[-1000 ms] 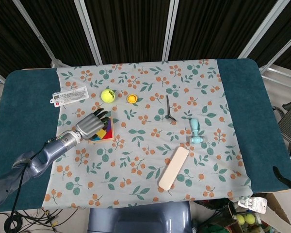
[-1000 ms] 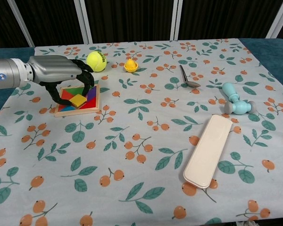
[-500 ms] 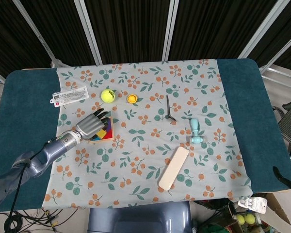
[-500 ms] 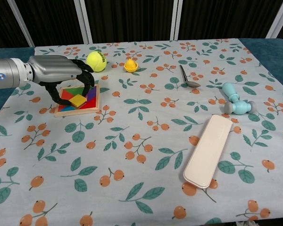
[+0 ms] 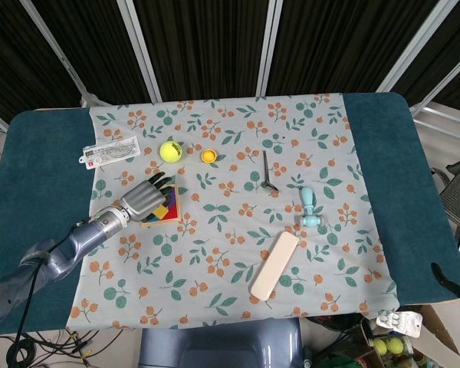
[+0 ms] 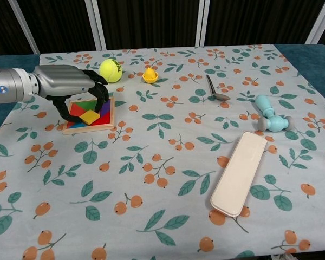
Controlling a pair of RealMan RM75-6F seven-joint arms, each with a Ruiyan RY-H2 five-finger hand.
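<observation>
My left hand (image 5: 142, 198) (image 6: 69, 86) arches over a square wooden tangram puzzle (image 5: 168, 209) (image 6: 90, 117) with coloured pieces, at the left of the floral cloth. Its dark fingers (image 6: 101, 93) curve down onto the puzzle's far side and the thumb reaches down at its left edge. The puzzle lies flat on the cloth. Just beyond the fingers lie a yellow tennis ball (image 5: 170, 151) (image 6: 111, 70) and a small yellow cap (image 5: 208, 156) (image 6: 150, 75). The head view shows part of my right hand.
A dark spoon (image 5: 268, 172) (image 6: 214, 88) lies mid-table, with a pale blue toy (image 5: 310, 207) (image 6: 271, 116) to its right. Nearer me is a long cream case (image 5: 274, 265) (image 6: 239, 173). A packaged ruler (image 5: 110, 151) lies at the far left.
My left hand has edged slightly further over the puzzle, its fingers a little lower. The yellow piece under them has moved down too. Nothing else has moved.
</observation>
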